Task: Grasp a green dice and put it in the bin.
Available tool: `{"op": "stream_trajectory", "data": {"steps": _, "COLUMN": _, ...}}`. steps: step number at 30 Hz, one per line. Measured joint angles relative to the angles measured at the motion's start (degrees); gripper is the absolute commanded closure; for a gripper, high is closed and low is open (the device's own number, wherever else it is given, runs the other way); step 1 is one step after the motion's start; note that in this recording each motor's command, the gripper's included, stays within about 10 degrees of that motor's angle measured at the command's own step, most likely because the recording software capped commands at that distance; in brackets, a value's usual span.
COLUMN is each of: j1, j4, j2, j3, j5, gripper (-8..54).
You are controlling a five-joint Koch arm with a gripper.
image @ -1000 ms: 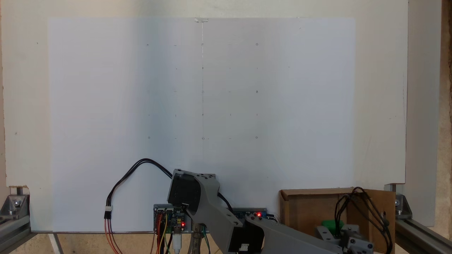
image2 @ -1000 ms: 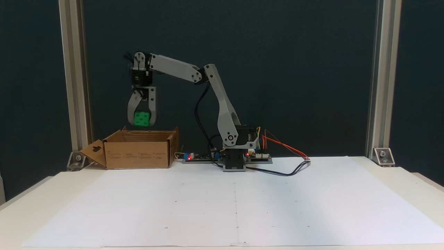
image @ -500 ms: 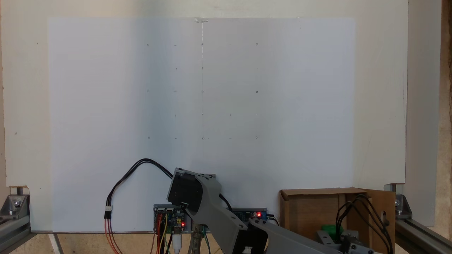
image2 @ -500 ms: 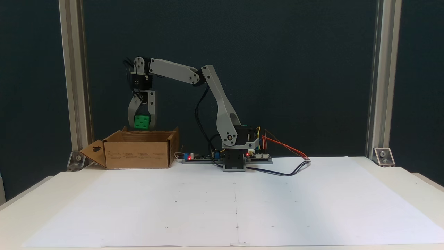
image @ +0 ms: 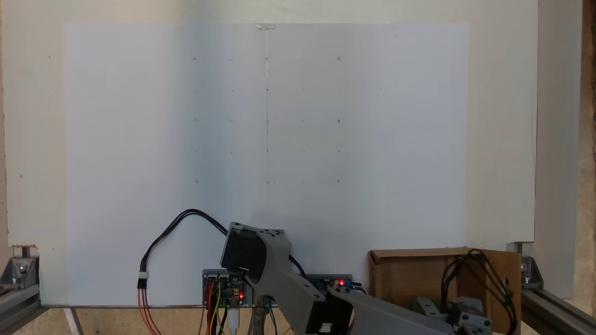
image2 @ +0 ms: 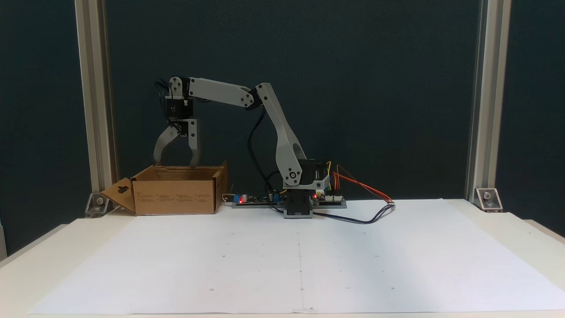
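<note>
Two jaws of the end effector (image2: 175,161) stood apart and empty just above the bin (image2: 176,196). A sliver of the dice (image: 416,304) lay inside that bin (image: 409,274), so retreat was best made straight up, clear of its flaps.

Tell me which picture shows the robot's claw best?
The fixed view from the front of the table shows the gripper best: side-on, both fingers partly open just above the cardboard box. The other fixed view looks down from above and catches only the gripper's grey top and black cables over the box.
</note>
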Motion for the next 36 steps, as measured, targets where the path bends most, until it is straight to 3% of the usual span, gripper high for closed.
{"op": "stream_trajectory", "data": {"steps": 10, "j1": -24.43, "j4": -1.41, "j2": 19.51, "j3": -0.09, "j5": 15.03, "gripper": 0.5}}
{"op": "stream_trajectory", "data": {"steps": 19, "j1": -55.46, "j4": -1.76, "j2": 34.54, "j3": -0.09, "j5": 19.07, "gripper": 0.4}}
{"op": "stream_trajectory", "data": {"steps": 32, "j1": -107.49, "j4": -6.06, "j2": 36.65, "j3": 6.15, "j5": 22.85, "gripper": 1.1}}
{"op": "stream_trajectory", "data": {"steps": 36, "j1": -110.48, "j4": -16.61, "j2": 37.62, "j3": 15.12, "j5": 22.85, "gripper": 0.9}}
